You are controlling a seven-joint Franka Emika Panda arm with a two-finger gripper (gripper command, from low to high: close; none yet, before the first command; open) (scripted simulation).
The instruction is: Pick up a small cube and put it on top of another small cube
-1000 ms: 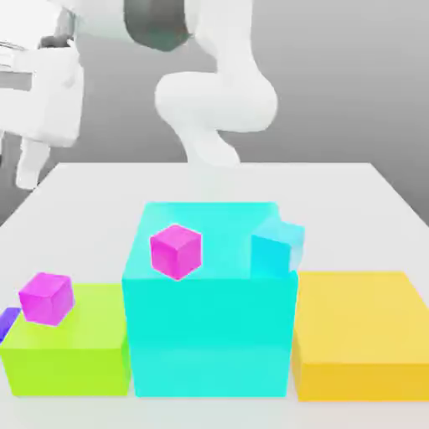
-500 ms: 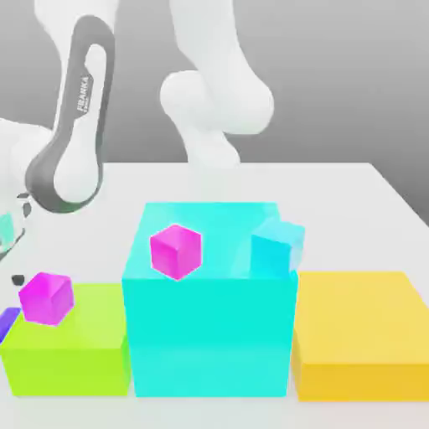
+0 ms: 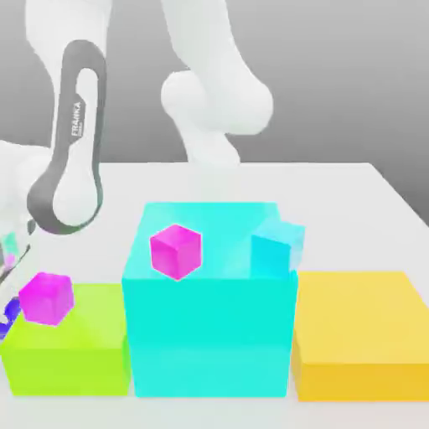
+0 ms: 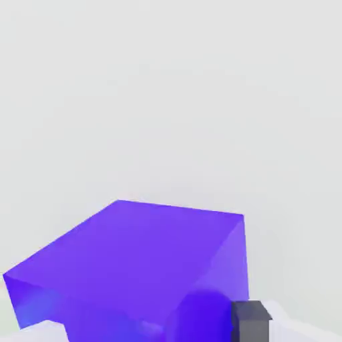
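A small purple cube (image 3: 7, 322) lies on the white table at the exterior view's far left, just beside the green block. My gripper (image 3: 10, 308) is down on it, shut on its sides. The hand view has this purple cube (image 4: 133, 267) close up, with one dark finger pad (image 4: 251, 320) against its side. A small magenta cube (image 3: 46, 298) rests on the green block (image 3: 71, 356), right next to my gripper. Another small magenta cube (image 3: 176, 250) sits on the big cyan block (image 3: 209, 335). On that block's right edge sits a small cyan cube (image 3: 278, 245).
A low yellow block (image 3: 360, 335) stands at the exterior view's right, touching the cyan block. The three blocks form a row along the table's front. My arm's grey-banded link (image 3: 71, 142) leans over the left side. The white table (image 3: 335, 188) stretches behind.
The arm swung in from the upper left and came down at the far left edge. The gripper went from open to shut on the purple cube. The other cubes have not moved.
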